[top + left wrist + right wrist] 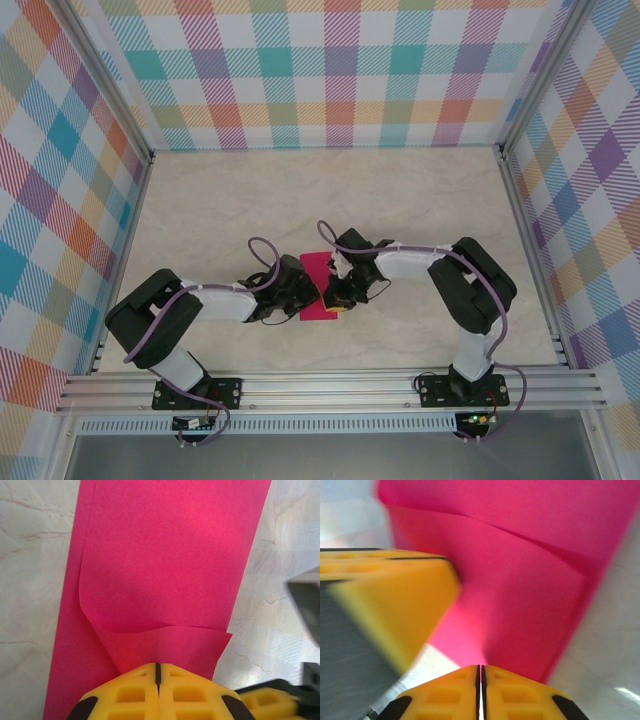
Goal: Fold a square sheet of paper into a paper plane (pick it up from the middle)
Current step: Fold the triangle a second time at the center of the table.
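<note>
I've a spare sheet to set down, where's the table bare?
Bare table spans from the back wall to the pink paper, plus strips outside the left arm and right arm. It's crowded near centre, where the left gripper and right gripper meet at that paper.

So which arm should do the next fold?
Probably left. The left gripper is shut on a lifted flap of the paper, ready to carry it over. The right gripper is closing at the paper's edge, and a grip there is unclear.
</note>
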`<control>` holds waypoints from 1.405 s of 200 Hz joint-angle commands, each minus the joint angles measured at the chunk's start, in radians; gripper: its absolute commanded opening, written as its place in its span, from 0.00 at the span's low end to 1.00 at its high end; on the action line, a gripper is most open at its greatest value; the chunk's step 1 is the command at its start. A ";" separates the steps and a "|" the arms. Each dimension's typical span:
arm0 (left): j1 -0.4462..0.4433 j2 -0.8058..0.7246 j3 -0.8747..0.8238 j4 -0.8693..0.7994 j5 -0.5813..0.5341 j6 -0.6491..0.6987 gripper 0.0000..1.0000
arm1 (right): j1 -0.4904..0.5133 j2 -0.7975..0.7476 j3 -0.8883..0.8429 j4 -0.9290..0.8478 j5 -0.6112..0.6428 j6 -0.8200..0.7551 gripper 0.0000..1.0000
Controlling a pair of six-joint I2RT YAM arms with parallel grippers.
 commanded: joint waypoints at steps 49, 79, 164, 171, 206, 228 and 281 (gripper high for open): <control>0.009 -0.080 -0.022 -0.131 -0.107 0.070 0.00 | 0.004 0.010 -0.101 -0.035 0.078 -0.023 0.00; 0.059 -0.093 -0.017 -0.114 -0.106 0.107 0.00 | 0.004 0.014 -0.108 -0.033 0.077 -0.029 0.00; 0.136 -0.209 -0.040 -0.083 -0.064 0.133 0.00 | 0.004 0.019 -0.101 -0.023 0.055 -0.029 0.00; 0.136 -0.235 -0.041 -0.084 -0.055 0.136 0.00 | 0.004 0.019 -0.101 -0.021 0.055 -0.028 0.00; 0.110 -0.260 -0.049 -0.030 0.042 0.121 0.00 | 0.004 0.022 -0.107 -0.013 0.060 -0.016 0.00; 0.090 -0.177 -0.046 0.081 0.129 0.124 0.00 | 0.004 0.025 -0.106 -0.008 0.064 -0.015 0.00; 0.089 0.010 -0.048 0.206 0.160 0.102 0.00 | 0.004 0.040 -0.099 -0.007 0.058 -0.011 0.00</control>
